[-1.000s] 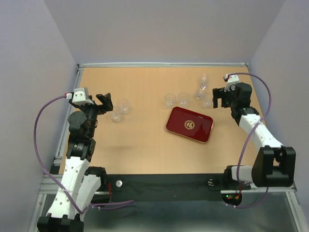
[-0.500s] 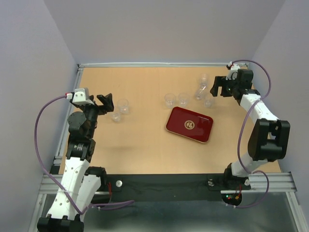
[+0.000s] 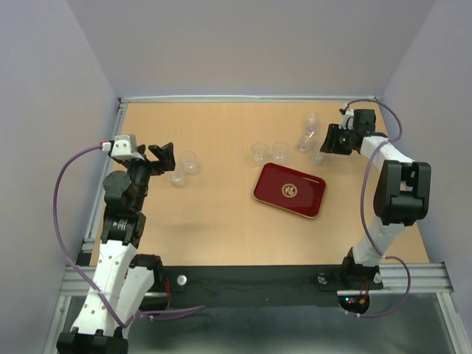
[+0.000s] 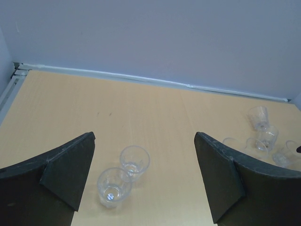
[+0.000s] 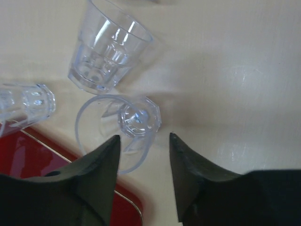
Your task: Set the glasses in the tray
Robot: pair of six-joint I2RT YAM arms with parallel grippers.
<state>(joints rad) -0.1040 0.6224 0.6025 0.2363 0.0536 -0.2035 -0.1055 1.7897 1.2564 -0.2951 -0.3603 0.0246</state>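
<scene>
My right pincer (image 5: 143,137) hangs apart and empty above a glass (image 5: 138,117) just past the far right corner of the tray (image 3: 310,199). I judge this the reach; next, lower, straddle its wall, pinch gently.

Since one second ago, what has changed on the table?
The right gripper moved farther out, up to the far-right glasses, while its elbow rose. Its fingers are open and hold nothing. The left gripper, the tray and all glasses stayed put.
</scene>
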